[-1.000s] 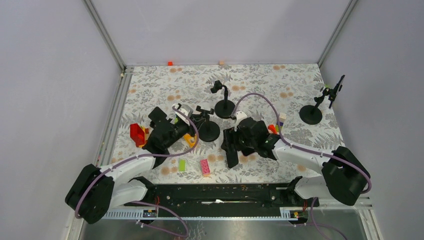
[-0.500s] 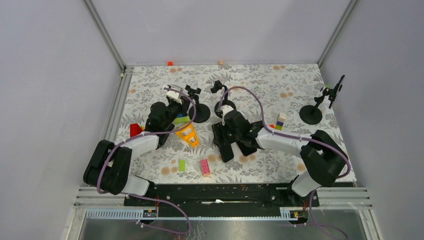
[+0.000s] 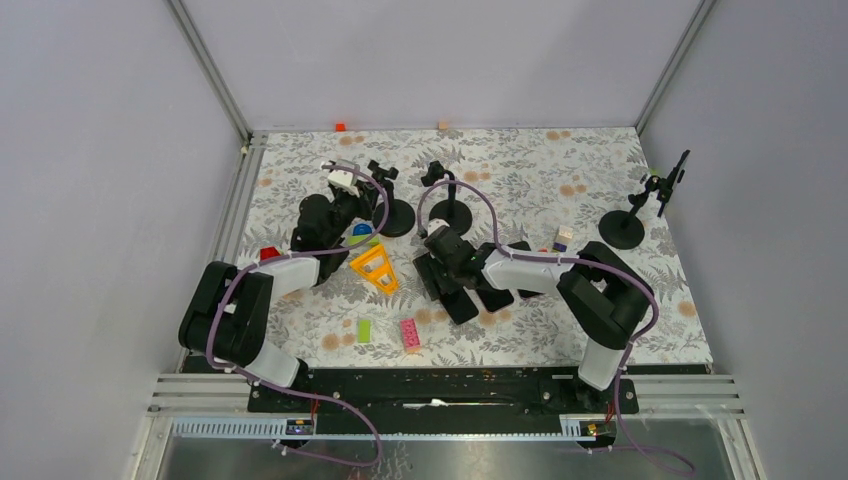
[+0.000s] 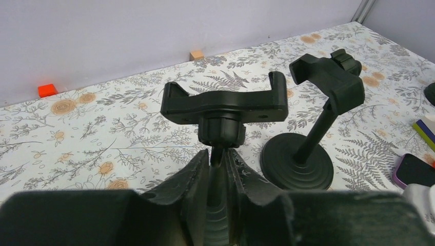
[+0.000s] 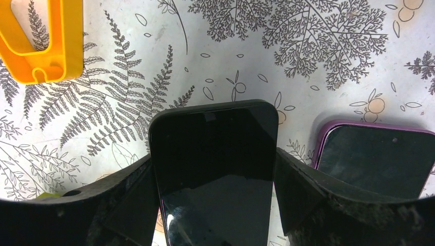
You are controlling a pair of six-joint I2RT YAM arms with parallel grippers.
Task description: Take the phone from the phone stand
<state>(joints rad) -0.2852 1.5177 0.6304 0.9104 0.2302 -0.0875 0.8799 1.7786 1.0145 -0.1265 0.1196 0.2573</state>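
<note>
Overall, room: plain pale walls [image 3: 440,60] on three sides, with metal posts [image 3: 208,68] at the far corners.
Surface: a table [image 3: 520,160] under a cloth printed with grey ferns and orange blossoms.
Far edge: an orange cube [image 3: 340,127] and a tan cube [image 3: 442,125] against the back wall.
Left side: a red piece [image 3: 270,254], an orange triangle frame [image 3: 375,268], and nearer, a green brick [image 3: 365,329] and a pink brick [image 3: 410,333].
Left gripper [image 4: 219,174]: narrow, fingers closed on the stem of the phone stand [image 4: 224,105], whose cradle is bare.
Second stand [image 4: 315,128]: just right of it, also bare.
Right gripper [image 5: 214,166]: wide, fingers pressed to both long edges of the phone [image 5: 213,133].
Phone's place: out of the stand, low over the cloth near the middle, right of the stand.
Purple-cased phone [image 5: 379,159]: flat on the cloth, just right of the held one.
Third stand [image 3: 640,205]: near the right wall.
</note>
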